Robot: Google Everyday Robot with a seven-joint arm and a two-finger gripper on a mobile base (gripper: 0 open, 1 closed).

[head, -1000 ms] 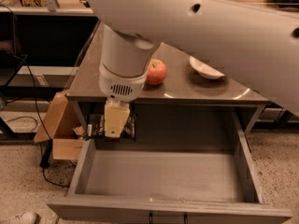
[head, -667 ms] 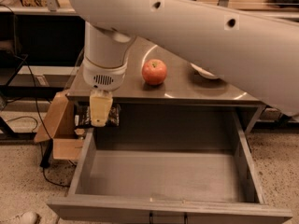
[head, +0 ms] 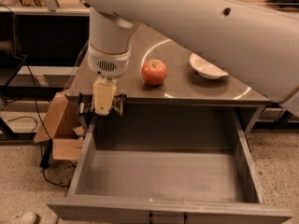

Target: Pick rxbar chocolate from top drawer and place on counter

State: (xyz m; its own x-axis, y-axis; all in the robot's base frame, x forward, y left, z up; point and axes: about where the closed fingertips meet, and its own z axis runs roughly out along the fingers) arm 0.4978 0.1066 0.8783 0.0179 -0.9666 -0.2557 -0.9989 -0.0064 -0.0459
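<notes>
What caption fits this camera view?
Hand holds the chocolate bar at the counter's front edge, above the open drawer.

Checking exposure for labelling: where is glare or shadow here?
Camera view: warm orange cast; a bright glare arc crosses the counter behind the apple; the top drawer is shadowed at the back; the pincer, shut on the rxbar chocolate, hangs at the counter's front-left edge.

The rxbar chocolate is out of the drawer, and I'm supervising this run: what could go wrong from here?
The gripper, shut on the rxbar chocolate, hangs at the front-left corner of the counter; releasing here might drop the bar into the top drawer or beside the cardboard box. The wrapper ends stick out sideways and could catch the counter edge. The apple nearby could get nudged.
</notes>
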